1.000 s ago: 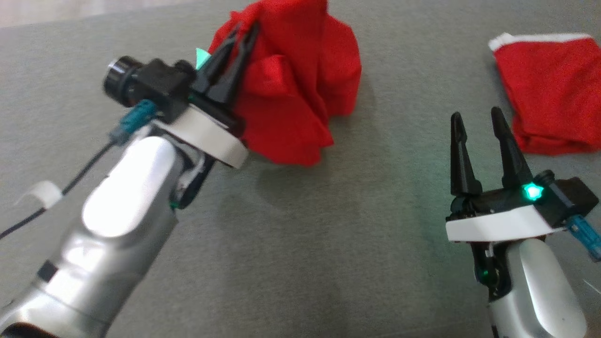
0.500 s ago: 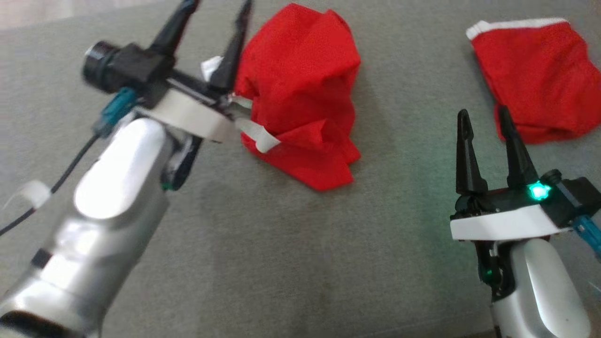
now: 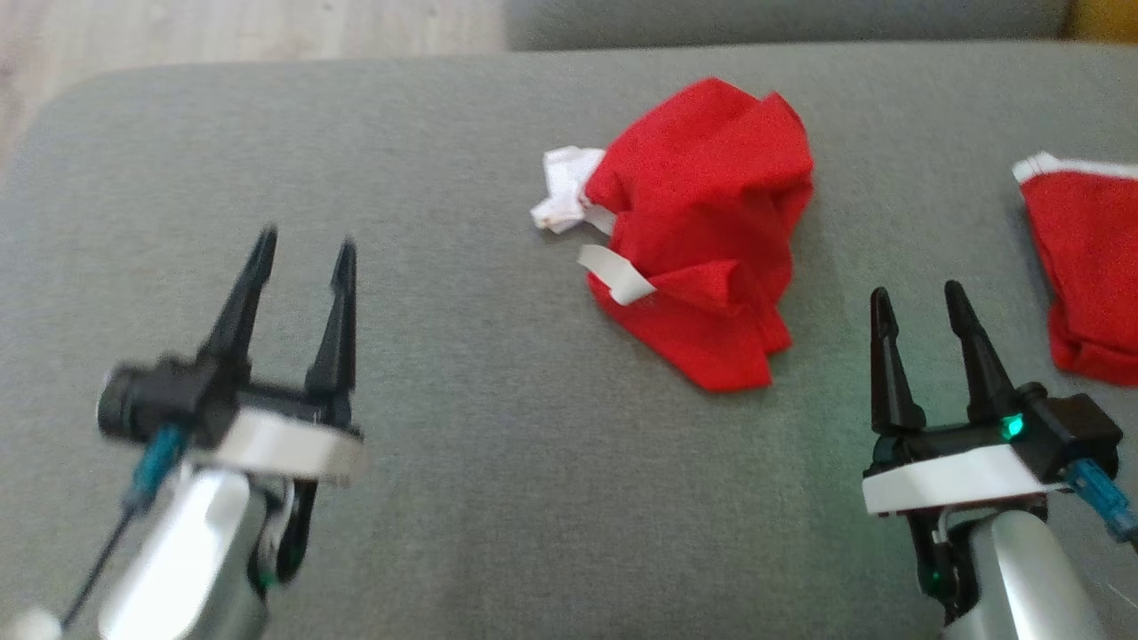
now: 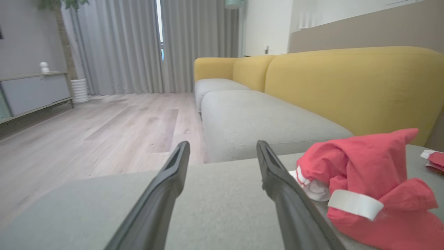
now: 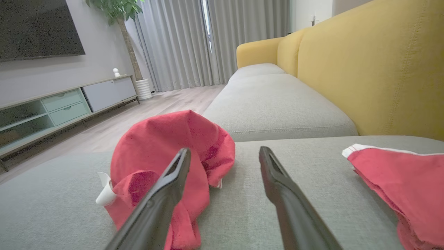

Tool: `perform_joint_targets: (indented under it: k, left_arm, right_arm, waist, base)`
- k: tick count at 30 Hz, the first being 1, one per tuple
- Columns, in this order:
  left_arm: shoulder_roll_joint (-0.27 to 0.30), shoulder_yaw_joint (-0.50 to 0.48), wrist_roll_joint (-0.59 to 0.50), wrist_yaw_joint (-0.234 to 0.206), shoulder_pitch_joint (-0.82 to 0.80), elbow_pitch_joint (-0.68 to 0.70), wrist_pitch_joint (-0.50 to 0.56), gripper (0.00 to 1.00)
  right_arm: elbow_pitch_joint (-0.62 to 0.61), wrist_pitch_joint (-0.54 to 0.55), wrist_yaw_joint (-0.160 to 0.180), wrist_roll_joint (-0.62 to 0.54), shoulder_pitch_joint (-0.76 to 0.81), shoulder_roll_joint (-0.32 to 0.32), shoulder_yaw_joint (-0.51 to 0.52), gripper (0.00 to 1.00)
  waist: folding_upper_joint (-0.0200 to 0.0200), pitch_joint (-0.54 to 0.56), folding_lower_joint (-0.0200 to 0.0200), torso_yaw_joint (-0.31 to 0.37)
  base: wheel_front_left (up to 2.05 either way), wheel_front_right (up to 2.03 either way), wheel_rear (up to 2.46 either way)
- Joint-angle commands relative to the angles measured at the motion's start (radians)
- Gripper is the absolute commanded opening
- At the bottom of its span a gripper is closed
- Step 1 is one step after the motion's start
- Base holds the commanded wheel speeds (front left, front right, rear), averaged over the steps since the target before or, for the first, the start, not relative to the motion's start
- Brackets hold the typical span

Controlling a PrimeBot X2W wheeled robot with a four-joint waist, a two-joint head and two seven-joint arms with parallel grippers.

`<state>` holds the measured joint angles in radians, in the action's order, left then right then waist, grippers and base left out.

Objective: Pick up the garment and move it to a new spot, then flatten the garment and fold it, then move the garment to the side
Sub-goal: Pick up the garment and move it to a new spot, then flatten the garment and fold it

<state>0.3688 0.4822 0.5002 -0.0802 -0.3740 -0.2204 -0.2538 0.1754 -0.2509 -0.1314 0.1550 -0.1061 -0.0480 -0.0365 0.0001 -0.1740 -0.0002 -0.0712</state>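
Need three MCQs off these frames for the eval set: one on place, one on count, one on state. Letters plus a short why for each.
1. Where does the crumpled red garment lie?
A. Clamped between a gripper's fingers
B. On the grey cushion, apart from both grippers
C. Hanging off the cushion's edge

2. How many red garments are on the cushion?
A. One
B. Two
C. Three

3. How does the left gripper stand?
A. Shut on the garment
B. Shut, empty
C. Open, holding nothing

Answers:
1 B: the head view shows bare cushion between the garment and both the left gripper and the right gripper.
2 B: there is the crumpled one, plus a second red garment at the head view's right edge.
3 C: its fingers are spread, with nothing but cushion between them.
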Motion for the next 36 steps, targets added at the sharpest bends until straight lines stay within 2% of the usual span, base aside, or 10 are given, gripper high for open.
perform_joint_targets:
  k: [1,5,8,16,25,26,27,32,36]
  left_arm:
    - [0.021,-0.060,-0.010,-0.013,0.006,0.049,-0.008,1.00]
    - [-0.031,-0.103,-0.037,-0.030,0.131,0.105,-0.008,1.00]
    - [-0.076,-0.137,-0.057,-0.025,0.171,0.128,-0.008,1.00]
    - [-0.147,-0.171,-0.130,0.040,0.155,0.118,-0.008,1.00]
    - [-0.228,-0.207,-0.176,0.106,0.148,0.068,-0.008,1.00]
    - [-0.234,-0.212,-0.181,0.113,0.147,0.062,-0.008,1.00]
    - [-0.240,-0.217,-0.186,0.119,0.147,0.057,-0.008,1.00]
    - [-0.257,-0.244,-0.204,0.137,0.148,0.040,-0.008,1.00]
    - [-0.271,-0.275,-0.225,0.143,0.155,0.039,-0.008,1.00]
  right_arm:
    - [-0.024,-0.011,0.001,-0.007,-0.009,-0.002,-0.027,1.00]
    - [-0.009,-0.011,0.001,-0.003,0.006,-0.002,-0.031,1.00]
    - [-0.002,-0.011,0.001,-0.004,0.003,-0.002,-0.037,1.00]
    - [0.066,0.042,0.001,-0.042,-0.060,-0.002,-0.135,1.00]
    - [0.228,0.104,0.001,-0.055,-0.182,-0.002,-0.184,1.00]
    - [0.248,0.111,0.001,-0.053,-0.195,-0.002,-0.189,0.70]
    - [0.264,0.114,0.001,-0.051,-0.209,-0.002,-0.197,0.00]
    - [0.283,0.089,0.001,-0.028,-0.259,-0.002,-0.231,0.00]
    - [0.241,0.049,0.001,-0.005,-0.326,-0.002,-0.262,0.00]
  waist:
    - [-0.0001,0.037,0.0002,-0.038]
    - [-0.0001,0.046,0.0002,-0.052]
    - [-0.0001,0.038,0.0002,-0.066]
    - [-0.0001,-0.002,0.0002,-0.116]
    - [-0.0001,-0.032,0.0002,-0.179]
    - [-0.0001,-0.033,0.0002,-0.184]
    - [-0.0001,-0.032,0.0002,-0.189]
    - [-0.0001,-0.019,0.0002,-0.197]
    - [-0.0001,0.007,0.0002,-0.197]
  base:
    - [0.00,0.00,0.00]
    - [0.00,0.00,0.00]
    - [0.00,0.00,0.00]
    - [0.00,0.00,0.00]
    - [0.00,0.00,0.00]
    - [0.00,0.00,0.00]
    - [0.00,0.00,0.00]
    - [0.00,0.00,0.00]
    - [0.00,0.00,0.00]
